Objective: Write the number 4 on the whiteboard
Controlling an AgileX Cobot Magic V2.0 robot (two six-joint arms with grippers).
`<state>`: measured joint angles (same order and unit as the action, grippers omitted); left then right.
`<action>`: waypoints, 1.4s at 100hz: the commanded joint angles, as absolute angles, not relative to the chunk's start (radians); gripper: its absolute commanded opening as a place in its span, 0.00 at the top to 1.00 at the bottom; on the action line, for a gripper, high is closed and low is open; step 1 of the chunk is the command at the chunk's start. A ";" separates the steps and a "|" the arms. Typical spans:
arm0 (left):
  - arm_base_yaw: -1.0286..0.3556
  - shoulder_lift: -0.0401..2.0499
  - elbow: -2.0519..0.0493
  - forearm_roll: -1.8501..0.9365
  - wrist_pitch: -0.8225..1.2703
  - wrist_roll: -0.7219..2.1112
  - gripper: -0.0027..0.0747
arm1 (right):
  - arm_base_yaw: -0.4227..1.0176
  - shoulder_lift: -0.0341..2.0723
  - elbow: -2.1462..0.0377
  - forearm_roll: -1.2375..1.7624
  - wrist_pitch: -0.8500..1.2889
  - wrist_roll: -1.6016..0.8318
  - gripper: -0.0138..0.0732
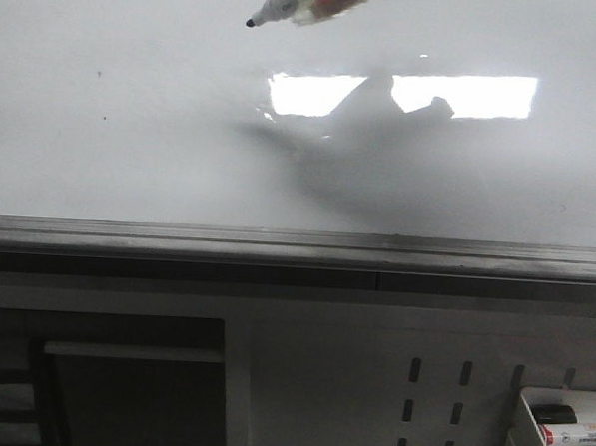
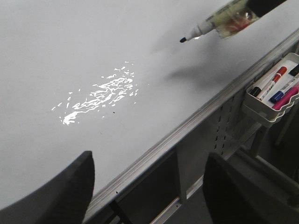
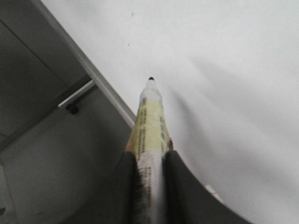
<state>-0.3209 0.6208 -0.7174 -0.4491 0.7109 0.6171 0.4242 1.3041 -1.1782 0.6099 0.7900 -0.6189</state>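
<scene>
Whiteboard point(image 1: 133, 124) surface is seen lying flat and glossy, filling the upper part of the front view, with a dark grey frame edge point(image 1: 277, 247) running along its near side. No drawn stroke can be made out on it; only a few tiny dark specks and a bright rectangular light reflection point(image 1: 405, 94) are visible, with a soft shadow spread beside the reflection.

A marker point(image 1: 310, 2) with a black tip is held above the board toward its far edge, its tip pointing left in the front view and apparently clear of the surface. In the right wrist view the marker point(image 3: 150, 121) is pinched between the two dark fingers of the right gripper point(image 3: 149, 161), which are pressed against its barrel.

The left gripper point(image 2: 147, 186) is held over the near frame edge of the board, its fingers spread apart with nothing between them.

Below the frame edge, a grey perforated panel point(image 1: 433, 410) with slots is seen. A small white tray point(image 2: 271, 109) is hung at the board's near right corner, and several markers point(image 2: 275, 84) with red, blue and pink parts are lying in it.
</scene>
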 commanded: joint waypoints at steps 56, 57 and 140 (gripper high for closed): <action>-0.316 0.621 -0.743 -0.479 0.632 0.608 0.37 | 0.420 1.448 -1.214 0.469 0.704 -0.521 0.92; -0.316 0.621 -0.743 -0.479 0.632 0.608 0.37 | 0.413 1.445 -1.214 0.462 0.708 -0.515 0.92; -0.316 0.621 -0.743 -0.482 0.616 0.608 0.37 | 0.409 1.459 -1.223 0.463 0.821 -0.547 0.92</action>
